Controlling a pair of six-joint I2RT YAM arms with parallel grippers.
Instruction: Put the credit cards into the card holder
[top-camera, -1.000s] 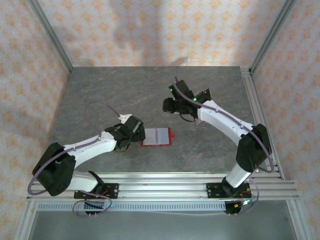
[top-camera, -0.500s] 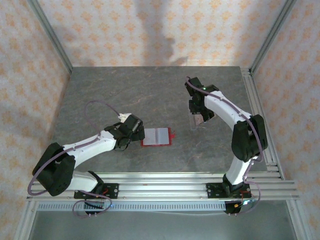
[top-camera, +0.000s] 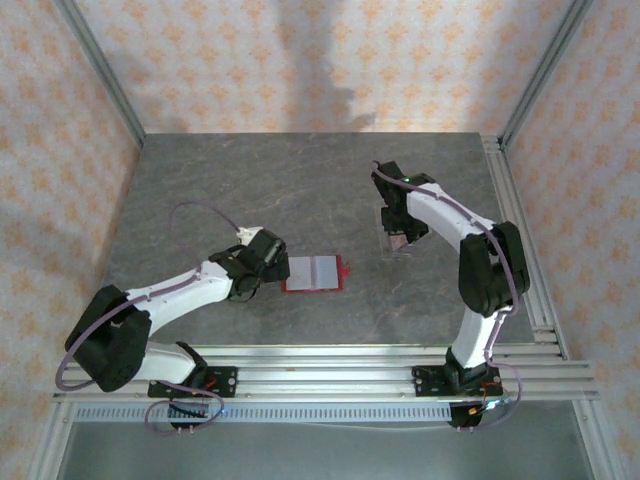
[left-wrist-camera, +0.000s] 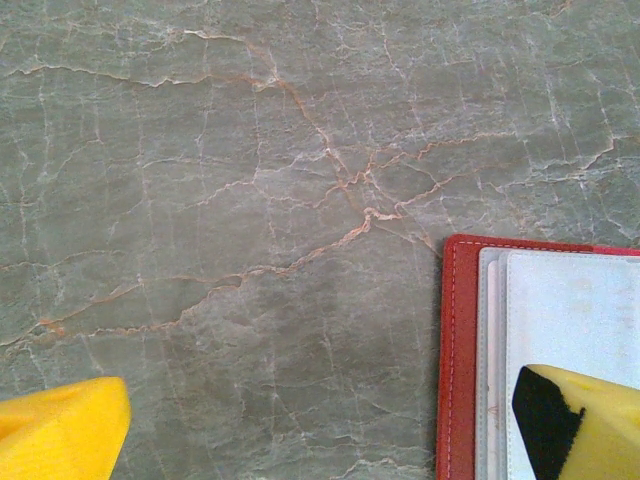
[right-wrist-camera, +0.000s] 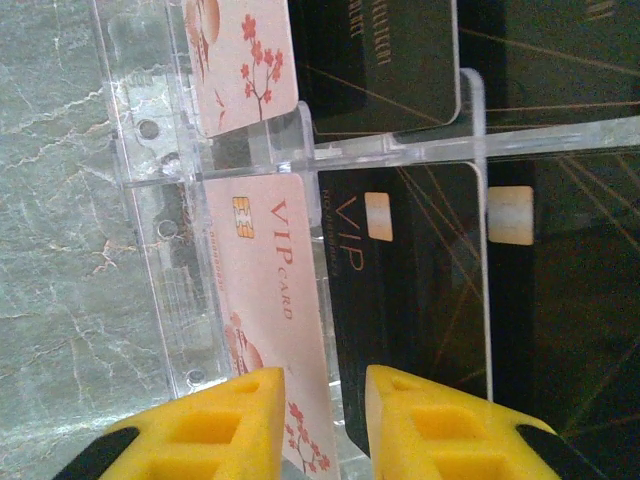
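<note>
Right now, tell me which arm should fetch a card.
Right, most likely. The right gripper is down at the clear stand, its fingers narrowly straddling the pink card at its edge. The left gripper is wide open at the wallet, better placed to steady it.

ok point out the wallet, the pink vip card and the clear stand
wallet (top-camera: 314, 273), top view, its pale open inside
pink card (right-wrist-camera: 265, 300), right wrist view, mid face beside the print
clear stand (right-wrist-camera: 150, 210), right wrist view, its left wall with the holes
</note>
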